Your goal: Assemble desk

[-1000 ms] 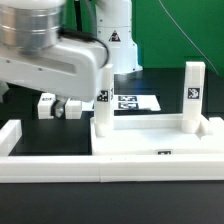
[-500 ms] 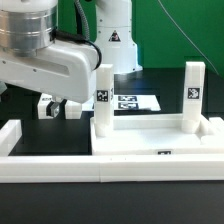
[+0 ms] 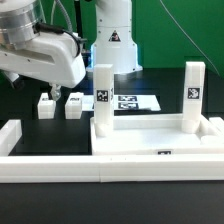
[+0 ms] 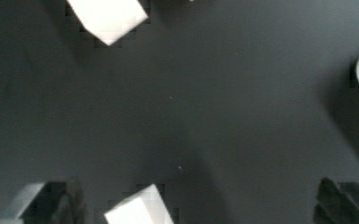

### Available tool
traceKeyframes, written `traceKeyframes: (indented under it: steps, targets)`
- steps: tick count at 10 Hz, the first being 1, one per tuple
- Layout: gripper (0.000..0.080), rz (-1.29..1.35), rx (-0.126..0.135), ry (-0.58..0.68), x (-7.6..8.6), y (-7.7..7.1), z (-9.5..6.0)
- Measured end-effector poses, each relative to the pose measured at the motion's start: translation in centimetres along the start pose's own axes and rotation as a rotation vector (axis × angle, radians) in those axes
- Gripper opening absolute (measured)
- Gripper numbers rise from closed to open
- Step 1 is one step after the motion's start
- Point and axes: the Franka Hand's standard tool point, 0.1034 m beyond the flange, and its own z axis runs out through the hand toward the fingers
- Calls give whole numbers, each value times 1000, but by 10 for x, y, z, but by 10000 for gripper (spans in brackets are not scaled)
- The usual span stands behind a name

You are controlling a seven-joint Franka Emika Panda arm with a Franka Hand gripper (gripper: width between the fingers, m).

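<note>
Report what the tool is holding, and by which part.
Nothing is held: the tool hangs above the table with its jaws wide open and nothing gripped.

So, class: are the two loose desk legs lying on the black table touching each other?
Apart. The exterior view shows one loose leg and the other loose leg lying side by side, a strip of black table plainly between them.

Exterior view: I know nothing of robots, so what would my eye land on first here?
Probably the big white robot arm at the exterior view's left, its open gripper hanging just above two loose legs lying on the black table. Next, the tabletop panel at the exterior view's right, with two upright legs standing at its far corners.
</note>
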Motion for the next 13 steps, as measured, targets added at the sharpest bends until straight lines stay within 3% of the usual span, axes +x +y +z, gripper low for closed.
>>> traceKeyframes:
  steps: [4,6,8,13]
  targets:
    - [649,2,1,-4,0,1,3]
    - [649,57,56,-45,-11,19,20]
    - [649,77,83,-61,-23,28,39]
    - [649,74,81,-133,-32,27,43]
